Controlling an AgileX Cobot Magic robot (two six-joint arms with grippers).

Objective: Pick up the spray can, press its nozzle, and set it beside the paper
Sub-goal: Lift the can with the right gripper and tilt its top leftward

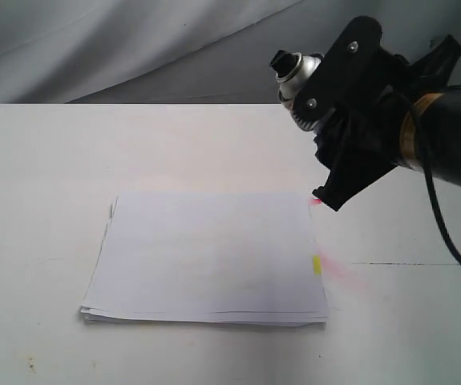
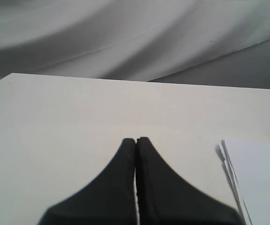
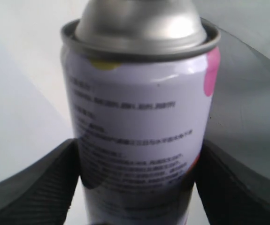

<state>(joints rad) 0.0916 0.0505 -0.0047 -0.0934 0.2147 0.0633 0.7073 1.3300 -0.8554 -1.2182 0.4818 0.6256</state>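
Note:
My right gripper [image 1: 317, 120] hangs above the table's far right, shut on the spray can [image 1: 301, 76]. The can is tilted, its silver dome and black nozzle [image 1: 281, 60] pointing up and left. Up close, the right wrist view shows the can's white text label [image 3: 139, 131] clamped between both black fingers [image 3: 36, 187]; the nozzle lies beyond that frame's edge. The paper [image 1: 210, 257], a white stack with a yellow tab [image 1: 317, 265] on its right edge, lies flat mid-table, below and left of the can. My left gripper [image 2: 135, 140] is shut on nothing, high over bare table, with the paper's corner [image 2: 261, 183] beside it.
Faint pink marks stain the table [image 1: 46, 200] by the paper's right edge [image 1: 338, 271] and its far right corner [image 1: 316, 200]. A grey cloth backdrop [image 1: 134, 48] hangs behind the table's far edge. The right arm's black cable [image 1: 446, 233] droops at the right.

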